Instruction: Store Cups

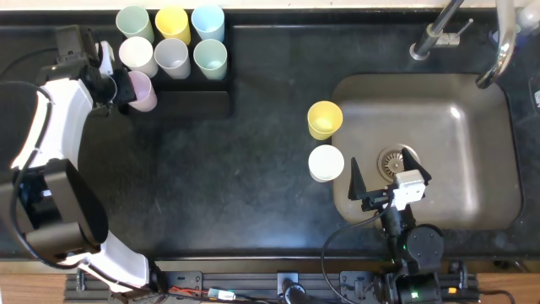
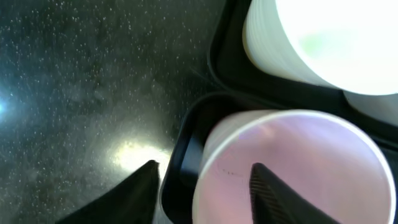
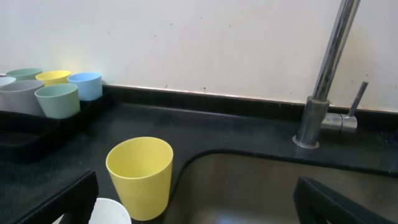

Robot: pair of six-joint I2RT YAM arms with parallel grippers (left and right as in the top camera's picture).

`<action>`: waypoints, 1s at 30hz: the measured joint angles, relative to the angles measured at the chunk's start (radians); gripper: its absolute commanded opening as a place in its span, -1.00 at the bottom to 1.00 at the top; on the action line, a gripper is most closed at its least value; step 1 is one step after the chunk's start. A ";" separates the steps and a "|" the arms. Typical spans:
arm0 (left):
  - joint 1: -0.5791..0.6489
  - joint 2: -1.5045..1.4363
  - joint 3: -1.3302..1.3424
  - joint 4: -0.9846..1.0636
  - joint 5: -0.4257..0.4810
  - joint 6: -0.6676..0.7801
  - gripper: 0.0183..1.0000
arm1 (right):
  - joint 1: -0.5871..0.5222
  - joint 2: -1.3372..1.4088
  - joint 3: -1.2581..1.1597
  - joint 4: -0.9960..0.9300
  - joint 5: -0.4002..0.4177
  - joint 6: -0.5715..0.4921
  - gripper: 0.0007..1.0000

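- The left gripper is at the left end of the black plastic rack, on the far left of the dark speckled worktop. Its fingers are apart, one on each side of a cup's near wall: one inside the cup, the other outside by the rack's rim.
- That cup is a pale lilac plastic tumbler, upright and mouth up in the rack's end slot. It is smooth and plain inside.
- Six more plastic cups stand upright in the rack in two rows. The far row has a pale green cup, a yellow cup and a light blue cup. The near row has a white cup, a pale grey cup and a mint green cup.
- Well apart from the rack, a second yellow tumbler stands upright on the worktop just beside the left rim of the steel sink. Its wall is plain.
- A second white tumbler stands just beside it, nearer the arms' side.
- The right gripper is over the sink basin near the drain, with its fingers spread wide and nothing between them.
- A chrome tap rises behind the sink.
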 measured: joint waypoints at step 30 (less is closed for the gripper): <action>-0.853 0.042 0.715 -0.578 -0.175 -0.487 1.00 | 0.000 0.000 0.000 0.000 0.001 0.000 0.99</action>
